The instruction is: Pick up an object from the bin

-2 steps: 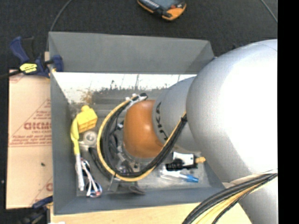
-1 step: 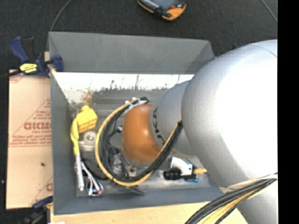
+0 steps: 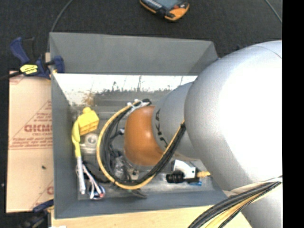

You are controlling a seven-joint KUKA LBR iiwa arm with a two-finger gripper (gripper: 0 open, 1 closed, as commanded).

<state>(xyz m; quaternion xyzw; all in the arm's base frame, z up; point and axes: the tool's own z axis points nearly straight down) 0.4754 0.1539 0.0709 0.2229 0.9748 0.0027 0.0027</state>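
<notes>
My gripper (image 3: 124,169) is low in the front middle of the bin, under the wrist's orange cover, and its metal body stands among dark things that I cannot make out. To its left lies a silvery round piece (image 3: 90,141). A yellow plastic tool (image 3: 85,120) with a long yellow handle rests against the left wall. A bundle of thin white rods with red and blue tips (image 3: 91,186) lies in the front left corner. To the right of the gripper lies a black and white item with a yellow tip (image 3: 184,174).
The big silver arm covers the right half of the bin. Yellow and black cables loop round the orange cover down to the bin floor. The back strip of the floor shows bare metal.
</notes>
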